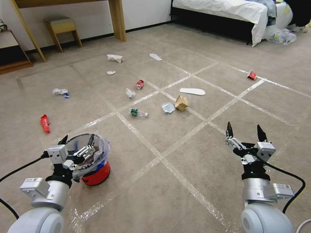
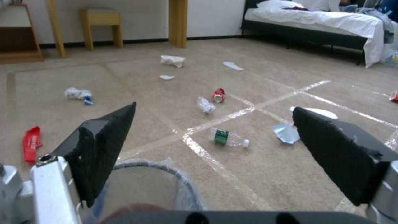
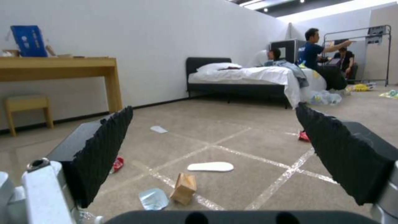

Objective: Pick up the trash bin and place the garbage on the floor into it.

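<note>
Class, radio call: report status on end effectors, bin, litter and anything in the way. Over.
Left end effector open over the trash bin rim, not gripping. Right end effector open, empty, above the floor. Garbage scattered ahead, red wrapper nearest. Nothing in the way.

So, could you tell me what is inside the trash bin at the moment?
The trash bin holds a crinkly clear plastic liner with blue print; no litter shows inside. The open left gripper above its rim hides part of the interior, and the bottom is not visible.

I see a red trash bin with blue-printed clear liner, beige carpet floor gridded in shiny tape, green-labelled bottle, brown paper bag
</note>
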You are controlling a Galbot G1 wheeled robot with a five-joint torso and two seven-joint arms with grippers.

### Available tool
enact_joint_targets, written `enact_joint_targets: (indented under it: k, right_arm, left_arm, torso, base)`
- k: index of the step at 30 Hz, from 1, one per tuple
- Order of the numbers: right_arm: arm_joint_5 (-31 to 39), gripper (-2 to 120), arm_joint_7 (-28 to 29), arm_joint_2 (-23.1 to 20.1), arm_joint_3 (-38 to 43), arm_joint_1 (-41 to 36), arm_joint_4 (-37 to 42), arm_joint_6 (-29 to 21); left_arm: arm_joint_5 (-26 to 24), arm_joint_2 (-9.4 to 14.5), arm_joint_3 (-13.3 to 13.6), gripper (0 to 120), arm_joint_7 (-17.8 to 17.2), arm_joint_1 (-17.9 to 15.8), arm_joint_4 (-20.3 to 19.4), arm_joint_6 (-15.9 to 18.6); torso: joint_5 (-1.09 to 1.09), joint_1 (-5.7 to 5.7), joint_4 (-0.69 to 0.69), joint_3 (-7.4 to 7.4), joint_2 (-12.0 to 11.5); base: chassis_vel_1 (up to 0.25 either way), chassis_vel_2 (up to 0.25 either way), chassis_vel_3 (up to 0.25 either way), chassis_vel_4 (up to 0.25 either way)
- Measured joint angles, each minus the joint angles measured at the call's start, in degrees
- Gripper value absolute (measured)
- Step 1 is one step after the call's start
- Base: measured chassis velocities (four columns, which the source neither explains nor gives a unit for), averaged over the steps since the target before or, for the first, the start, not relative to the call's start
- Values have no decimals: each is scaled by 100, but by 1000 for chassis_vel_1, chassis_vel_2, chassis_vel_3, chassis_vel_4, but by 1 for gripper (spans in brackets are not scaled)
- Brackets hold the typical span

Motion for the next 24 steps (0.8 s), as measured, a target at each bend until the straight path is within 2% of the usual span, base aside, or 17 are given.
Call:
enact_joint_targets:
  k: [5,7,8,11,12,14,15,16,18,19,21,24]
  right_arm:
    - [2,100,3,-11,-5,-2,-7,0]
    - [5,100,9,-16,-6,5,-16,-4]
    - [5,100,9,-16,-6,5,-16,-4]
    - [6,100,23,-16,-11,41,-48,-14]
    - [6,100,23,-16,-11,41,-48,-14]
    - [6,100,27,-10,-11,48,-57,-15]
    - [6,100,29,-8,-11,45,-59,-15]
    - [6,100,29,-8,-11,45,-59,-15]
    - [2,100,30,-4,-10,40,-64,-15]
    - [2,100,30,-4,-10,40,-64,-15]
    - [-3,100,31,0,-7,33,-67,-15]
    - [-6,100,31,4,-5,30,-67,-15]
  left_arm:
    - [-203,168,-114,100,-10,51,14,62]
    - [-526,349,-207,100,-75,122,12,190]
    - [-526,349,-207,100,-75,122,12,190]
    - [-1641,913,-443,100,-440,199,40,645]
    - [-1641,913,-443,100,-440,199,40,645]
    - [-2434,1316,-696,100,-632,164,256,945]
    - [-2716,1441,-784,100,-688,150,336,1069]
    - [-2716,1441,-784,100,-688,150,336,1069]
    - [-3148,1628,-902,100,-781,132,488,1274]
    - [-3148,1628,-902,100,-781,132,488,1274]
    - [-3581,1819,-1003,100,-848,113,664,1483]
    - [-3821,1937,-1046,100,-893,98,786,1586]
  torso:
    - [0,0,0,0,0]
    - [0,0,0,0,0]
    - [0,0,0,0,0]
    - [0,0,0,0,0]
    - [0,0,0,0,0]
    - [-2,0,-1,0,0]
    - [-2,0,0,0,0]
    - [-2,0,0,0,0]
    - [0,0,0,0,0]
    - [0,0,0,0,0]
    - [-2,0,0,0,0]
    - [-1,0,0,0,0]
  base:
    - [0,0,0,0]
    - [0,0,0,0]
    - [0,0,0,0]
    - [0,0,0,0]
    - [0,0,0,0]
    - [0,0,0,0]
    - [0,0,0,0]
    - [0,0,0,0]
    - [0,0,0,0]
    - [0,0,0,0]
    - [0,0,0,0]
    - [0,0,0,0]
